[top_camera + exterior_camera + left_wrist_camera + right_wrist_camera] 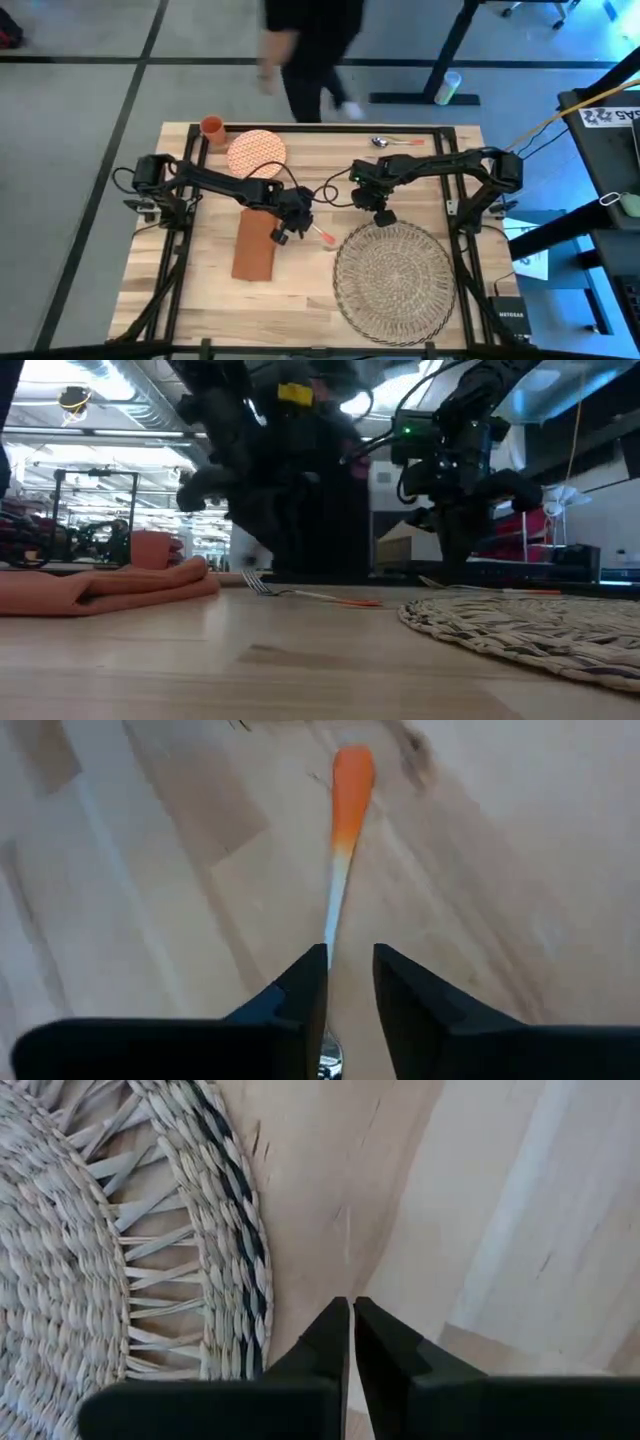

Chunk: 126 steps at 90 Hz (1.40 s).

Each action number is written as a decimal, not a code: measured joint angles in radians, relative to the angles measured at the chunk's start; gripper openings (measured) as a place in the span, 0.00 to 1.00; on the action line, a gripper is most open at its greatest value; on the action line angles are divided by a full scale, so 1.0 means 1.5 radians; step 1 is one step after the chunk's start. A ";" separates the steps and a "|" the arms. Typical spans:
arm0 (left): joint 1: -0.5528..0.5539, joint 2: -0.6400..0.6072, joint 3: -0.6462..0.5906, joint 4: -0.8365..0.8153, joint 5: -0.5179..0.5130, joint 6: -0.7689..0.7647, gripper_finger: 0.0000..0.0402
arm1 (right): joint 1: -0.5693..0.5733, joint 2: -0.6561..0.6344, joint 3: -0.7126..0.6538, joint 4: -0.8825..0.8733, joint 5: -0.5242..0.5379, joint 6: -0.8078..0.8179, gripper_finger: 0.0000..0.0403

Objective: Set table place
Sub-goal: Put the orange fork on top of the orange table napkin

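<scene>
The woven straw place mat (393,282) lies flat on the table (200,300) at the near right, and shows in the low view (530,625) and the right wrist view (90,1230). My right gripper (382,216) is shut just beyond the mat's far rim (240,1230), with nothing between its fingers. My left gripper (290,226) is open a little over a fork with an orange handle (348,790), which lies flat on the table (300,595) between the rust napkin (255,246) and the mat.
An orange-patterned plate (256,152) and an orange cup (212,127) stand at the far left. A spoon (393,142) lies near the far edge. A person (310,50) moves past the table's far side. Bare wood shows near the front left corner.
</scene>
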 joint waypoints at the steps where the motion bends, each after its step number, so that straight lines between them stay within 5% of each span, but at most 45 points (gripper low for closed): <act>1: 0.001 0.002 0.001 -0.001 0.000 0.000 0.19 | 0.000 0.000 0.000 0.000 0.000 0.000 0.02; 83: 0.033 0.074 0.012 0.009 0.026 0.011 0.19 | 0.000 0.000 0.000 0.000 0.018 -0.020 0.01; 108: 0.033 0.072 0.033 -0.023 -0.002 0.041 0.02 | 0.000 0.000 0.000 0.001 0.018 -0.020 0.01; 126: 0.021 0.071 0.061 -0.080 -0.064 0.082 0.00 | 0.000 0.000 0.000 0.001 0.018 -0.021 0.01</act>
